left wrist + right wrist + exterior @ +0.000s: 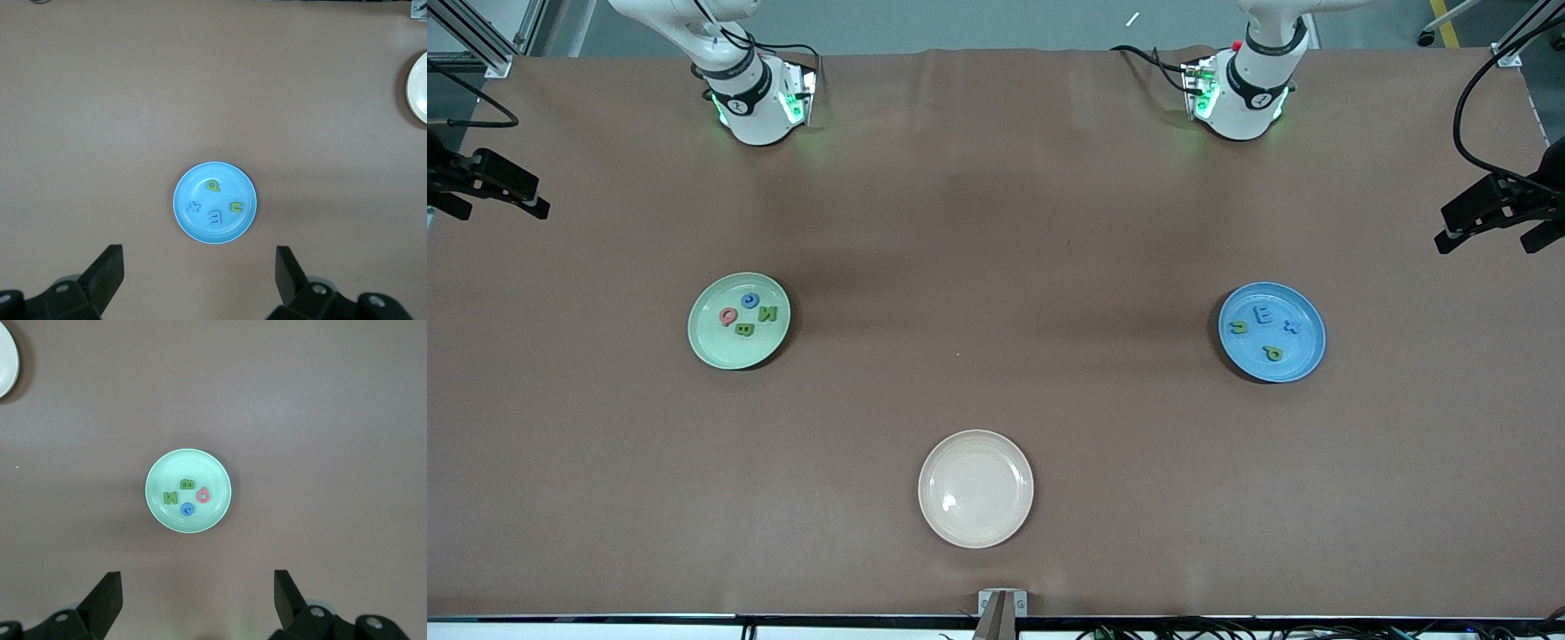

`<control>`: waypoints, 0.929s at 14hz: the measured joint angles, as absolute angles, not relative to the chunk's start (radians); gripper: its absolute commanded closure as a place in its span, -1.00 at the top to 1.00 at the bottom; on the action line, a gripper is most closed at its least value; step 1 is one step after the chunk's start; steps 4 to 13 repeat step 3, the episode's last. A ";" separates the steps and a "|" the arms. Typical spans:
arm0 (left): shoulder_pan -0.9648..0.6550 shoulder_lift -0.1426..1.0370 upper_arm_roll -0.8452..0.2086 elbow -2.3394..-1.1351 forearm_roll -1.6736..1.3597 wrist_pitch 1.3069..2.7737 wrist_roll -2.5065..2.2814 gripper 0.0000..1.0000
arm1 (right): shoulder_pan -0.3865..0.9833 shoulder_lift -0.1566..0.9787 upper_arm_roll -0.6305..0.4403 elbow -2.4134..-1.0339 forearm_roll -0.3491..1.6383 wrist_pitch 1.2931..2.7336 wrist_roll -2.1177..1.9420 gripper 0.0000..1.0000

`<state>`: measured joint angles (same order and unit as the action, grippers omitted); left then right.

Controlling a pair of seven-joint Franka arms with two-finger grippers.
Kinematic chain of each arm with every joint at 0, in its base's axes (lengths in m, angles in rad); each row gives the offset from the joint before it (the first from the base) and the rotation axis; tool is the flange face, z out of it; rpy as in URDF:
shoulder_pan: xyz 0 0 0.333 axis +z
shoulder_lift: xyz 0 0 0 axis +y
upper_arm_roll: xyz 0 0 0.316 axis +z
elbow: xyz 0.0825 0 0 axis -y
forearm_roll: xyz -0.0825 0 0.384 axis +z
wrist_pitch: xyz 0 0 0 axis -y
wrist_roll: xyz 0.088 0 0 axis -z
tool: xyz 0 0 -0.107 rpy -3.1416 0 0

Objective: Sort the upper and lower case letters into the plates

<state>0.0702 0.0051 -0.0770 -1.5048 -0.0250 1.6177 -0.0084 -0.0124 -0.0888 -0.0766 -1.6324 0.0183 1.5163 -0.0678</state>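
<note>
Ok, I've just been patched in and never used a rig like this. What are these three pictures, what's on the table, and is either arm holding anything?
You have two robot arms bolted along one edge of a brown table. The front view looks down from a high camera facing them; their bases and grippers show there. The other two pictures come from cameras on each arm's wrist, looking down past its own jaws.

The left gripper hangs over the blue plate, which holds four small letters. The right gripper hangs over the mint green plate, also holding four letters. Both sets of jaws stand open and hold nothing.

A cream plate with nothing in it sits nearer the front camera, between the two.
</note>
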 measured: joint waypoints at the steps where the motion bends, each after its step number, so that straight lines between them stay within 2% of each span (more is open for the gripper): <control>1: 0.070 0.005 -0.077 -1.505 -0.025 1.618 -0.008 1.00 | -0.014 -0.089 -0.078 -1.633 0.018 1.516 -0.068 1.00; 13: 0.070 0.005 -0.077 -1.505 -0.025 1.618 -0.008 1.00 | -0.014 -0.089 -0.079 -1.633 0.018 1.516 -0.068 1.00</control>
